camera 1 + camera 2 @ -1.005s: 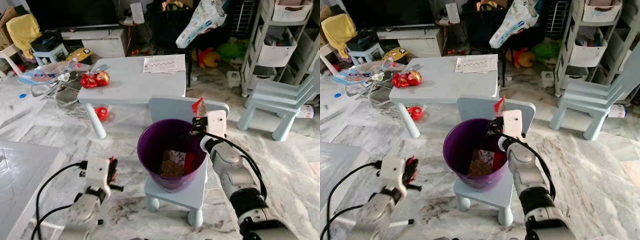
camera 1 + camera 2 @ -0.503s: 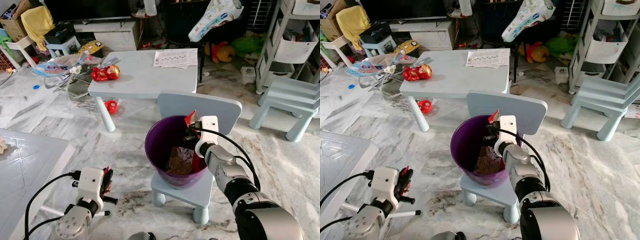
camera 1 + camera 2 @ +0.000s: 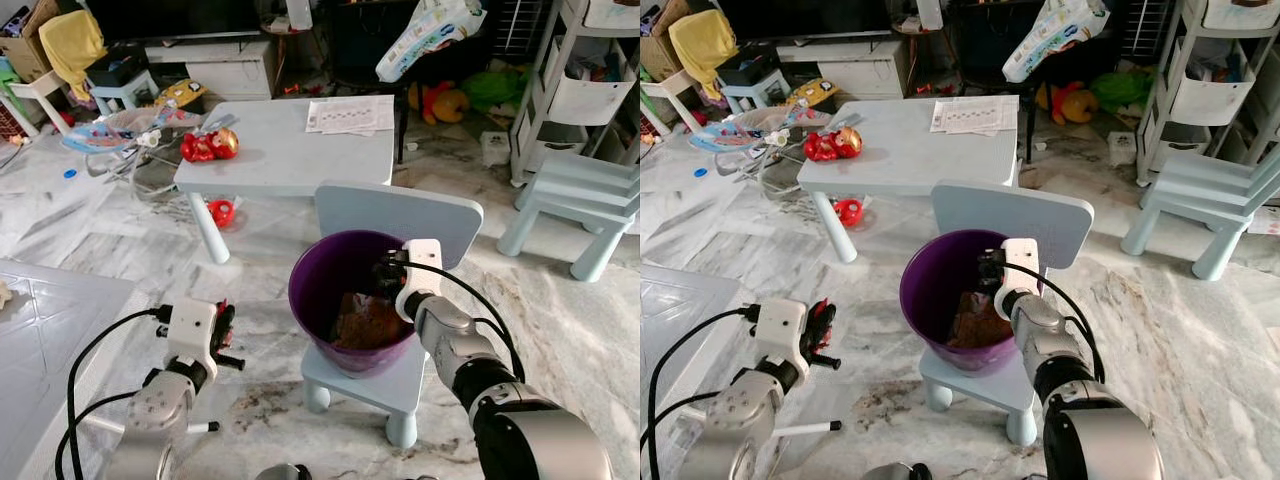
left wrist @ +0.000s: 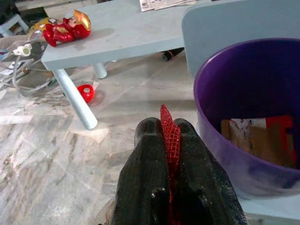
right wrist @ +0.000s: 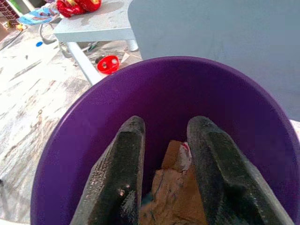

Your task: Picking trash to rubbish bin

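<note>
A purple bin (image 3: 322,280) stands on a small pale-blue chair (image 3: 400,212), with brown and red trash (image 3: 365,322) lying at its bottom. My right gripper (image 3: 386,271) hangs over the bin's right rim. Its fingers (image 5: 123,164) are open with nothing between them, and in the right wrist view the crumpled trash (image 5: 176,197) lies below the gap. Low and left of the bin, above the marble floor, my left gripper (image 3: 226,330) is shut on a red mesh scrap (image 4: 169,137) that sticks up between its fingertips.
Behind the chair stands a pale-blue table (image 3: 290,160) with a red toy (image 3: 210,146) and a paper sheet (image 3: 350,114). A red round thing (image 3: 222,212) lies under it. Another blue chair (image 3: 575,205) and shelves (image 3: 590,90) are at right. A white tabletop (image 3: 50,330) is at left.
The red wrapper that my right gripper held above the rim is gone from its fingers, which now stand open over the bin. My left gripper has risen a little with its red scrap.
</note>
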{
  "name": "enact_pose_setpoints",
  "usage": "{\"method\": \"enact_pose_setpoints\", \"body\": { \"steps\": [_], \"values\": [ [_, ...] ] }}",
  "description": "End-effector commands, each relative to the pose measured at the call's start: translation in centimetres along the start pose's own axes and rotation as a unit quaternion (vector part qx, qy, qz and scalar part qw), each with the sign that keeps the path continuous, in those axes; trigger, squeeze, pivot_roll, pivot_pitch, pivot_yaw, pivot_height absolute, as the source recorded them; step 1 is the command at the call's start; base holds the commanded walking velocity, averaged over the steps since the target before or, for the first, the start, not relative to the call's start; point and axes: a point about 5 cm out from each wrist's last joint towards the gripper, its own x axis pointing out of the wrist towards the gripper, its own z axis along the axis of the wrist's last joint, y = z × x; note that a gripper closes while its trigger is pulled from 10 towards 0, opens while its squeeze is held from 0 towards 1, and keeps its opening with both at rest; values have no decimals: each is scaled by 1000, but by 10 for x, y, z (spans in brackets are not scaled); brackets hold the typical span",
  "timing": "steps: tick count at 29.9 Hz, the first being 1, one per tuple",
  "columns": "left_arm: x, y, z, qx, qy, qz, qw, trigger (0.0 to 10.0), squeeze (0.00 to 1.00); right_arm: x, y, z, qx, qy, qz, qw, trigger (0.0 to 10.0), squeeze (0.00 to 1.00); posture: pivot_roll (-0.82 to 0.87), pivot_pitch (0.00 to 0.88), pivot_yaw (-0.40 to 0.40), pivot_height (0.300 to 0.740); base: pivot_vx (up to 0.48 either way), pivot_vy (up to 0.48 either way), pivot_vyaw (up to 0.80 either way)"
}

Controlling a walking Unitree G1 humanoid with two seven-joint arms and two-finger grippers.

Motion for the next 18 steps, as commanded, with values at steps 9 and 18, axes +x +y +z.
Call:
{"method": "enact_pose_setpoints", "body": {
  "steps": [9,18],
  "values": [
    [33,-20,7,-19,-16,-22,999,10000,0,-3,1,0,-61,-20,1,998,10000,1000,4,85,88,740,0,0,0],
    [81,-75,23,-31,-26,-84,996,10000,0,-46,8,-13,-54,5,65,996,10000,1000,-139,99,97,740,0,0,0]
  ]
}}
